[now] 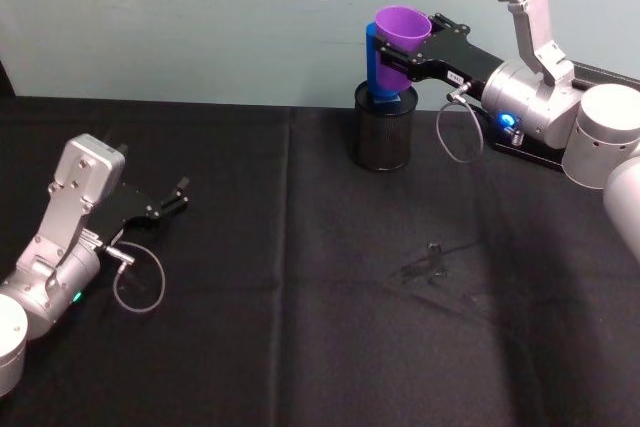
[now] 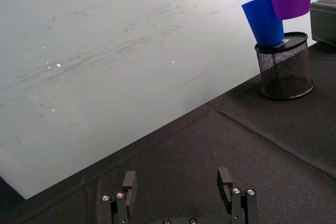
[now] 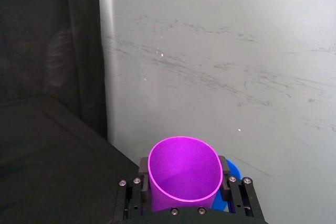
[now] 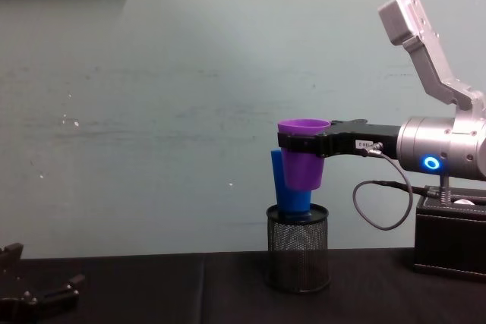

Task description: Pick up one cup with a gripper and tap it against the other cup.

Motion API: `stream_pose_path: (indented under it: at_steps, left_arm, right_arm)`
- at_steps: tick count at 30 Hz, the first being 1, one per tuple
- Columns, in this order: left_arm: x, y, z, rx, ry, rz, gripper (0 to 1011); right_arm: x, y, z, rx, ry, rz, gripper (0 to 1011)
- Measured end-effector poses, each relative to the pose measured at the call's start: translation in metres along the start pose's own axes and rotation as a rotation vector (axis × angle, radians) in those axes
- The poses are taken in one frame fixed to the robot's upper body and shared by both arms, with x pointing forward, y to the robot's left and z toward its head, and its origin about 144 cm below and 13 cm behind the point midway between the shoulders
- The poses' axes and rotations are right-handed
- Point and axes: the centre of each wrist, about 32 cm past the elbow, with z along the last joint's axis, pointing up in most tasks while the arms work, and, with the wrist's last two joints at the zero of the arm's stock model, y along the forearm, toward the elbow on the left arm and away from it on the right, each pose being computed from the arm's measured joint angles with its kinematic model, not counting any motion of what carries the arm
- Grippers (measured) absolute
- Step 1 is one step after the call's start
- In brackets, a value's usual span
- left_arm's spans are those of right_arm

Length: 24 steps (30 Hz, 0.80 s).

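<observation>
Purple cup (image 1: pixel 400 39) gripped near rim by clenched right pincer (image 4: pixel 300 143), held upright, aloft over bench (image 1: pixel 300 277) rear. Blue cup (image 1: pixel 384 87) propped on wire-mesh pen holder (image 1: pixel 382 135), just beside and lower, toward robot's left of purple cup. Contact between cups cannot be told.

Tap judged to be made sideways, leftward. Left pincer (image 1: pixel 170 202) released, parked low at far left, well apart.

Height offset given by chest view. Blue cup's lean is revealed by left wrist view. Purple mouth seen in right wrist view.

Other cup (image 2: pixel 262 22) on mesh holder (image 2: pixel 285 69)
</observation>
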Motion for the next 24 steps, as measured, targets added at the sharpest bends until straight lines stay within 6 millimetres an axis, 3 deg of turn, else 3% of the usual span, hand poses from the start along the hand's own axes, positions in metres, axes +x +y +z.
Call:
stream_pose_path:
  at_steps: [24]
  left_arm:
    - [0.0, 0.0, 0.0, 0.0, 0.0, 0.0, 1005]
  right_arm:
    - [0.0, 0.0, 0.0001, 0.0, 0.0, 0.0, 741]
